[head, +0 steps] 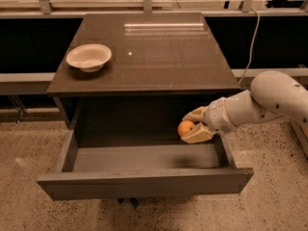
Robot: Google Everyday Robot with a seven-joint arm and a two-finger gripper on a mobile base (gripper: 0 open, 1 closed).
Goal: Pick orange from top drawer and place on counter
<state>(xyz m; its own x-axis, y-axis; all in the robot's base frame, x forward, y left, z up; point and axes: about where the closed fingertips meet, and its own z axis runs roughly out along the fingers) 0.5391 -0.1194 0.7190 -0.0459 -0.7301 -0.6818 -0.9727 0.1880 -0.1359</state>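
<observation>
The orange (pixel 185 127) is a small round fruit held between the pale fingers of my gripper (pixel 191 125), lifted above the floor of the open top drawer (pixel 144 182) near its right side. The gripper is shut on the orange, one finger above it and one below. My white arm (pixel 262 102) reaches in from the right. The counter (pixel 159 52) is the glossy dark top of the cabinet, just above and behind the gripper.
A white bowl (pixel 88 57) stands on the counter's left side. The drawer's right wall (pixel 224 150) is just below my wrist. A dark rail and shelf run behind the cabinet. Speckled floor (pixel 274 196) surrounds the drawer.
</observation>
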